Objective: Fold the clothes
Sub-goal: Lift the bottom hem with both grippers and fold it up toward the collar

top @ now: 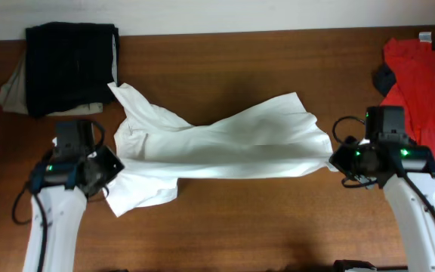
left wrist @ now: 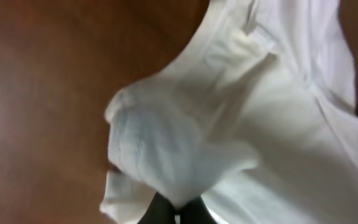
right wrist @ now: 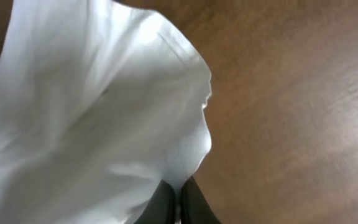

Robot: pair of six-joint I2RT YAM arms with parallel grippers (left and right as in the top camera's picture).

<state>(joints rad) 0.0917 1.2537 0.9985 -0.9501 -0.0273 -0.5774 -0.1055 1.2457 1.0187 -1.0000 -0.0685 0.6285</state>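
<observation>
A: So, which step?
B: Table has the white shirt stretched across its middle. Spreading step, I'd say. Left gripper & right gripper each have jaws clamped on an edge.
A: Next?
B: Prob. lay it flat w/ even pull. Sleeves are bunched and hard to make out.

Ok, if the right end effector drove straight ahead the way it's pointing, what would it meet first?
The white shirt: the right end effector is shut on its edge and points into the cloth, so it would bunch that fabric first. Bare wooden table lies beside it; depth is unclear.
</observation>
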